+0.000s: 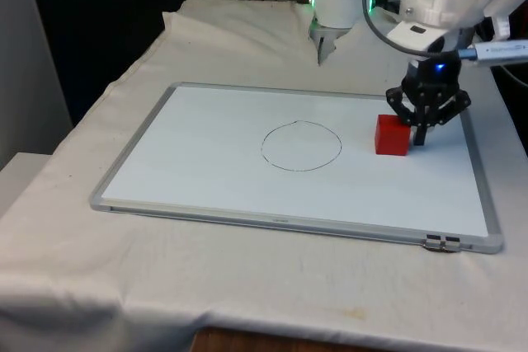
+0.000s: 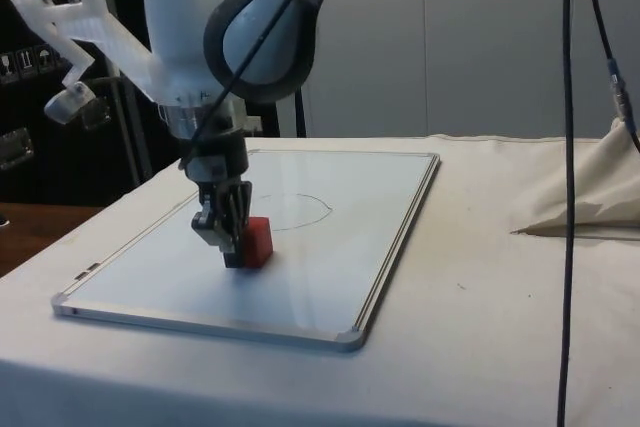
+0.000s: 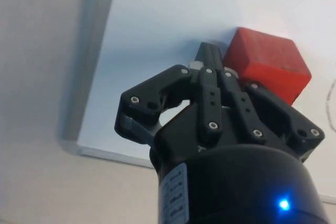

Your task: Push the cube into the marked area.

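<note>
The red cube (image 1: pixel 393 135) is sitting flat on the whiteboard (image 1: pixel 206 179), right against the tip of the claw (image 1: pixel 421 136), on the claw's side that faces the drawn circle (image 1: pixel 301 146); in the side view the block (image 2: pixel 257 241) is touching the black fingers (image 2: pixel 232 237), and the wrist view is showing the same thing, with the cube (image 3: pixel 268 69) resting just past the fingertips (image 3: pixel 209 59). The claw itself is looking pressed together, its two fingers meeting in a single point with nothing pinched between them, so it is working as a blunt pusher and not as a grabber. The circle, which is the marked area, is lying beyond the cube from the claw, roughly in line with claw and block, and there is a strip of bare board between the cube's near edge and the pencil line. So I am judging the job as begun but not finished: contact is made and the direction is looking right, yet the cube is sitting wholly outside the ring. What is left is sliding it across that gap until it is lying inside the line. Around all this the board's grey frame is resting on the white cloth (image 1: pixel 247 286), and the white arm (image 2: pixel 250 27) is reaching down over the claw
</note>
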Robot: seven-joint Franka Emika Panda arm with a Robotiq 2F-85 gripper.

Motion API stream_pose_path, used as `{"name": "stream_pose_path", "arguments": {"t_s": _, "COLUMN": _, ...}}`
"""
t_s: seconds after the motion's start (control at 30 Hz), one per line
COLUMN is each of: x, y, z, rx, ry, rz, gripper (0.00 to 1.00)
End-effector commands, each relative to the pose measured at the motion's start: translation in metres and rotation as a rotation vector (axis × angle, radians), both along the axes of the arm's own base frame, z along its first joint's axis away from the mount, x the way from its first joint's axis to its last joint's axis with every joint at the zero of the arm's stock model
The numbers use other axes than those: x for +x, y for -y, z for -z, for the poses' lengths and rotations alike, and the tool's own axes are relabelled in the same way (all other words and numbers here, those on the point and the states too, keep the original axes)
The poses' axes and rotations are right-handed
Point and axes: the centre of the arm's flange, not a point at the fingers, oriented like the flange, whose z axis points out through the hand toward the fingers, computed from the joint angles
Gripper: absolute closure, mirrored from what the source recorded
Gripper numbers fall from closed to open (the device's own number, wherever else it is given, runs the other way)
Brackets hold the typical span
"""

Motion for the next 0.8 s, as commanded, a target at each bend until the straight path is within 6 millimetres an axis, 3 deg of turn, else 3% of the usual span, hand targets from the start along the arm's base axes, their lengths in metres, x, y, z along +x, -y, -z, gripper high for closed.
{"name": "stream_pose_path", "arguments": {"t_s": 0.0, "x": 0.001, "y": 0.005, "z": 0.001, "rx": -0.025, "ry": 0.001, "rz": 0.002, "gripper": 1.0}}
{"name": "stream_pose_path", "arguments": {"t_s": 0.77, "x": 0.005, "y": 0.047, "z": 0.002, "rx": -0.168, "ry": -0.007, "rz": -0.012, "gripper": 1.0}}
